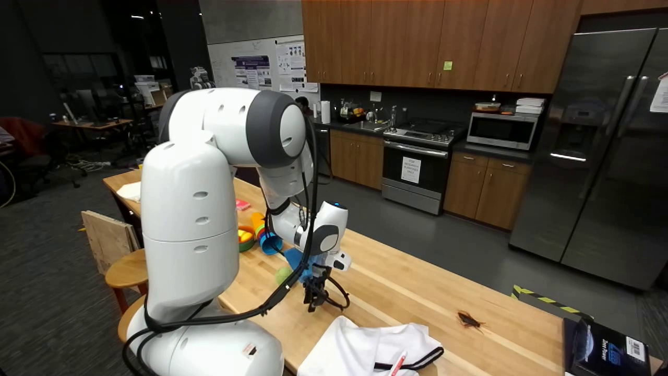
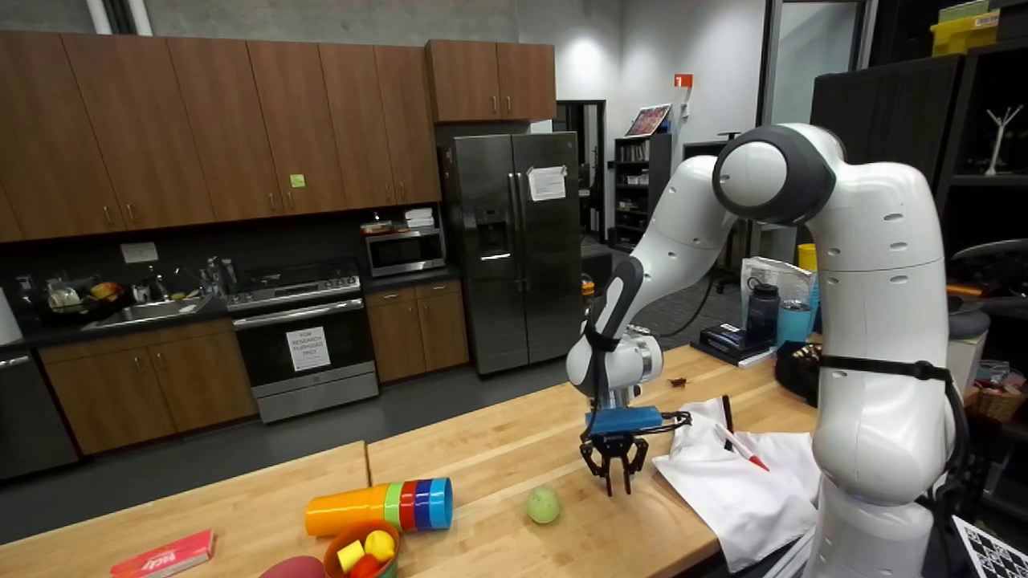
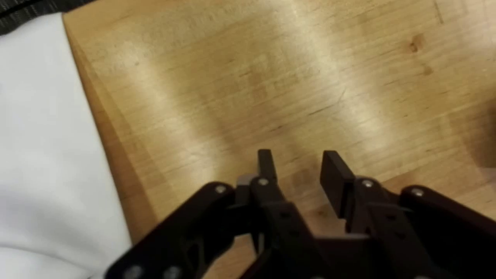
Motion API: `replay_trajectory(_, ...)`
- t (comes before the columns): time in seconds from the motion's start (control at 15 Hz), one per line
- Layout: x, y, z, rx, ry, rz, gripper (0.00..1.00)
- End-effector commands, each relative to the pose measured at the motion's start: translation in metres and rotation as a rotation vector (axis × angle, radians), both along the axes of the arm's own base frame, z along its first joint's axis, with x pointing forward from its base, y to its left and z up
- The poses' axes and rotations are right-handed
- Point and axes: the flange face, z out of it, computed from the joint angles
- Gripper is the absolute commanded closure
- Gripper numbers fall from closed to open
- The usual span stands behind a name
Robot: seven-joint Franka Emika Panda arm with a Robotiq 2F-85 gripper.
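The gripper (image 3: 297, 167) has its fingers (image 3: 332, 182) partway apart with nothing held between them; only bare wood shows below. The tips point down close to the tabletop (image 2: 498, 437), and I cannot tell whether they touch it. Lowering further could jam them against the wood, since the clearance looks so slight. A sideways swing toward the white cloth (image 3: 50, 128), just beside the gripper, could snag its edge and drag the pen (image 2: 743, 449) resting on it. On the opposite side, the green ball (image 2: 543, 505) sits near the fingers but apart from them; being round and loose, it could roll toward the stacked cups (image 2: 381, 507) if a fingertip clips it. The cable loop (image 2: 683, 418) jutting out near the wrist (image 2: 617, 365) could catch on the cloth too. Farther out, the arm (image 2: 883, 273) stands upright beside the table, folds at a high elbow (image 2: 775, 172), and slopes down to the wrist, leaving the gripper hanging roughly vertical
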Motion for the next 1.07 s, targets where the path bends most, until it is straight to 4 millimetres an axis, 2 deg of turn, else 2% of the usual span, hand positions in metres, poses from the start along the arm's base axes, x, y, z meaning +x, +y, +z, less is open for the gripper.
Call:
replay_trajectory(0.0, 0.0051, -0.0008, 0.0064, 0.012, -0.033, -0.014, 0.93)
replay_trajectory(0.07, 0.006, -0.0002, 0.0062, 0.022, -0.041, -0.012, 0.99)
replay_trajectory(0.13, 0.0073, 0.0002, 0.0073, 0.035, -0.059, -0.009, 1.0)
replay_trajectory(0.33, 0.0126, 0.0012, 0.0095, 0.058, -0.103, -0.021, 1.0)
replay_trajectory(0.67, 0.0101, 0.0047, 0.011, 0.111, -0.065, -0.053, 1.0)
replay_trajectory(1.0, 0.0098, 0.0039, 0.0096, 0.11, -0.089, 0.013, 1.0)
